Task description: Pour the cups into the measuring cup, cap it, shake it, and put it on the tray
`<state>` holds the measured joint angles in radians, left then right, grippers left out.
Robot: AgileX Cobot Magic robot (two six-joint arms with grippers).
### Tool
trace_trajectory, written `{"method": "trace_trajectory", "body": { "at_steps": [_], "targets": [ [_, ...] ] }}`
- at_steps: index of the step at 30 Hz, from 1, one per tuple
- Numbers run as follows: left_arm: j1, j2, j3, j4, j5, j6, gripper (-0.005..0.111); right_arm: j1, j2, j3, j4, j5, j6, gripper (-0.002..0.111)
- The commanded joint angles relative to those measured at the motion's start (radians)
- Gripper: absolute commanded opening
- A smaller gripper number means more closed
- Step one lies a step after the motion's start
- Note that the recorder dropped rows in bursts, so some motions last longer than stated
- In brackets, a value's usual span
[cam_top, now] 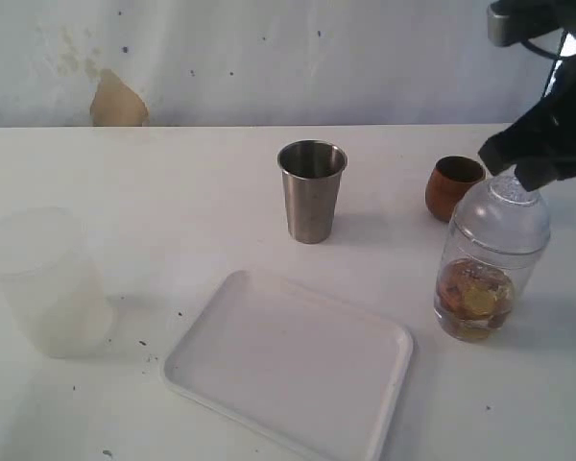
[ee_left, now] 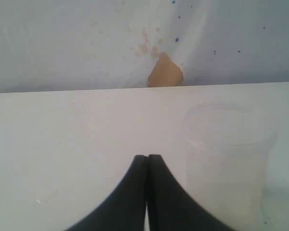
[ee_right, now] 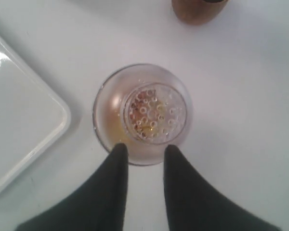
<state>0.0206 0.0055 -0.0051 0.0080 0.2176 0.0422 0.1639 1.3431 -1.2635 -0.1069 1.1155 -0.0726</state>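
The measuring cup point(cam_top: 478, 288) stands right of the tray point(cam_top: 288, 363), capped with a clear domed lid point(cam_top: 504, 219) and holding amber and brown bits. My right gripper point(cam_top: 526, 173) hovers just over the lid, open, with the lid showing between its fingertips point(ee_right: 119, 150). From above, the perforated lid top point(ee_right: 155, 113) shows inside the measuring cup's rim point(ee_right: 102, 126). The wooden cup point(cam_top: 451, 187) and steel tumbler point(cam_top: 312, 192) stand behind. The frosted cup point(cam_top: 43, 283) stands far left. My left gripper point(ee_left: 147, 157) is shut and empty, beside the frosted cup point(ee_left: 226, 159).
The white tray's rounded corner point(ee_right: 19, 125) lies close to the measuring cup. The wooden cup point(ee_right: 197, 10) is just beyond the jar. A wall with a tan patch point(cam_top: 115, 101) closes the table's far edge.
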Motion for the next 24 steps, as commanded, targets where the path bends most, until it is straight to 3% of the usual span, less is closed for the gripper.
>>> {"method": "trace_trajectory", "body": {
  "at_steps": [1,24],
  "targets": [
    [0.003,-0.005,0.005,0.0,-0.014,-0.007,0.0,0.004,0.012,-0.021,0.002,-0.038,0.005,0.002],
    [0.003,-0.005,0.005,0.0,-0.014,-0.007,0.0,0.004,0.145,-0.032,0.021,-0.005,-0.025,0.0]
  ]
}}
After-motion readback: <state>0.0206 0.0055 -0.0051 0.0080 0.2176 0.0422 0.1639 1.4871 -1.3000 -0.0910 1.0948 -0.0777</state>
